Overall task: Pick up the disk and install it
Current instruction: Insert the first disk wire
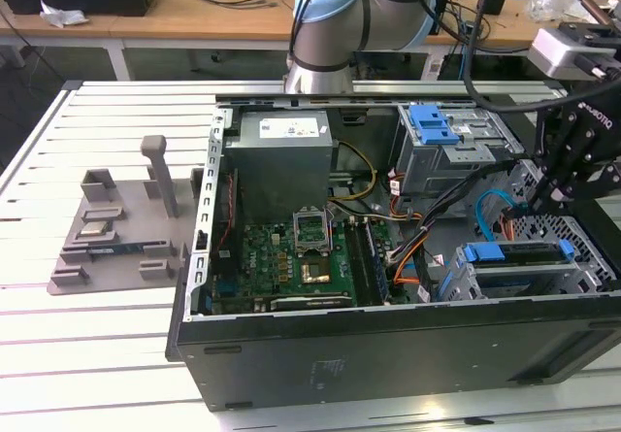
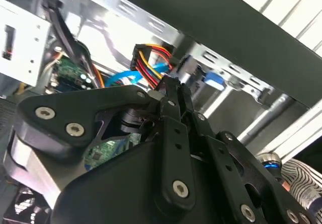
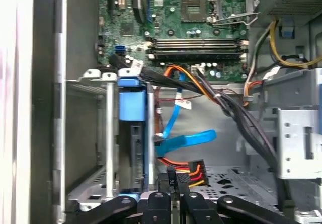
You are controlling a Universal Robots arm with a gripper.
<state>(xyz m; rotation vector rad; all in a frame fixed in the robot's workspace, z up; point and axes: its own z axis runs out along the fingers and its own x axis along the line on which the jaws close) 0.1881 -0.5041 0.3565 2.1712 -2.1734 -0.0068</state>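
Note:
The disk (image 1: 519, 275) sits in the lower metal drive cage (image 1: 582, 248) at the exterior view's right, inside the open computer case, with its blue carrier frame (image 1: 514, 251) facing up. In the first wrist view that blue carrier frame (image 3: 132, 105) shows seated in the cage (image 3: 85, 133). My gripper (image 1: 539, 202) hangs just above the cage's far side. Its black fingers (image 3: 160, 200) are shut together right beside a black connector with red, orange and yellow wires (image 3: 185, 169). The second wrist view has the gripper (image 2: 173, 90) in front of the same wire bundle (image 2: 151, 58).
A blue flat cable (image 3: 188, 140) and dark cable bundles (image 3: 236, 118) cross the space beside the cage. A grey power supply (image 1: 281, 155), the motherboard (image 1: 291, 257) and an upper cage with a blue latch (image 1: 434, 124) fill the case. A grey fixture (image 1: 116, 228) stands on the slatted table.

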